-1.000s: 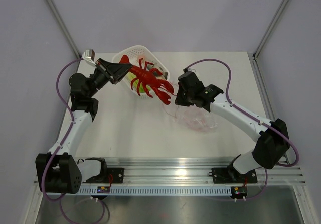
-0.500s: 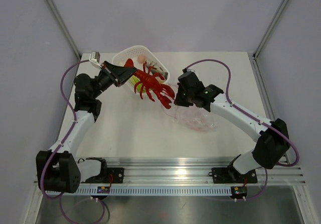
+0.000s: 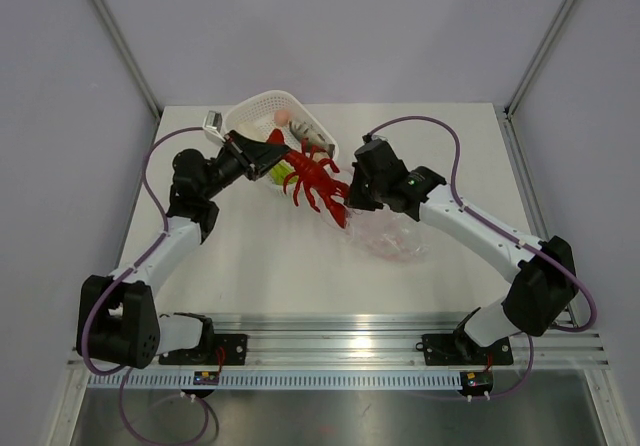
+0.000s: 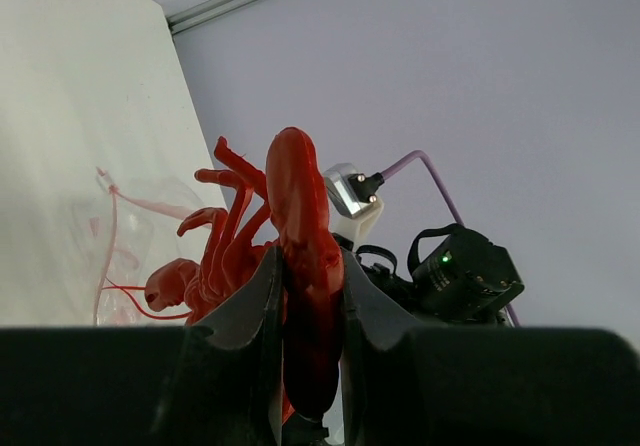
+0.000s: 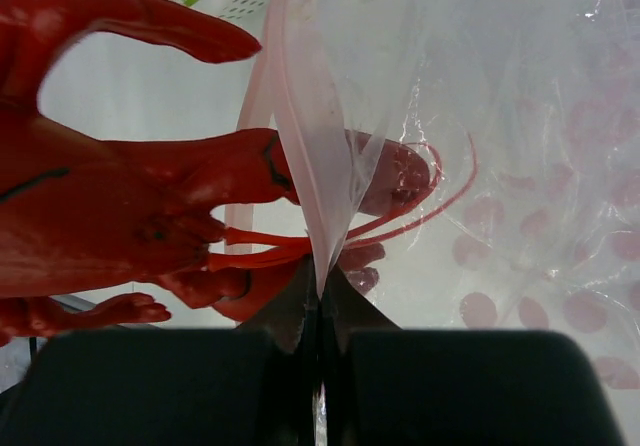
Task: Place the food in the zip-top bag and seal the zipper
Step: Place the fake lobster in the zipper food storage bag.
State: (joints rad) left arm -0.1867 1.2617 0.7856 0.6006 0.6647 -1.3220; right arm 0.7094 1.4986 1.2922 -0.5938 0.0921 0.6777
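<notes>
My left gripper [image 3: 274, 156] is shut on the tail of the red lobster [image 3: 318, 181], which hangs claws first toward the zip-top bag [image 3: 397, 236]. In the left wrist view the lobster [image 4: 300, 231] stands between my fingers [image 4: 250, 306], with the bag [image 4: 120, 236] beyond it. My right gripper [image 3: 352, 202] is shut on the bag's mouth edge and holds it up. In the right wrist view the pink zipper [image 5: 292, 96] runs up from my right gripper [image 5: 318, 284]. The lobster [image 5: 130, 206] sits at the mouth, and one claw tip [image 5: 400, 174] shows through the clear plastic [image 5: 510, 156].
The white perforated basket [image 3: 262, 107] stands at the back, behind the lobster. It holds a green leafy piece [image 3: 283, 173], a peach round piece [image 3: 283, 116] and a grey fish [image 3: 311, 132]. The right arm's wrist camera [image 4: 460, 276] is close behind the lobster.
My left gripper has carried the lobster right and down, from above the basket to the bag's mouth. The right gripper has kept its hold on the bag's edge.
</notes>
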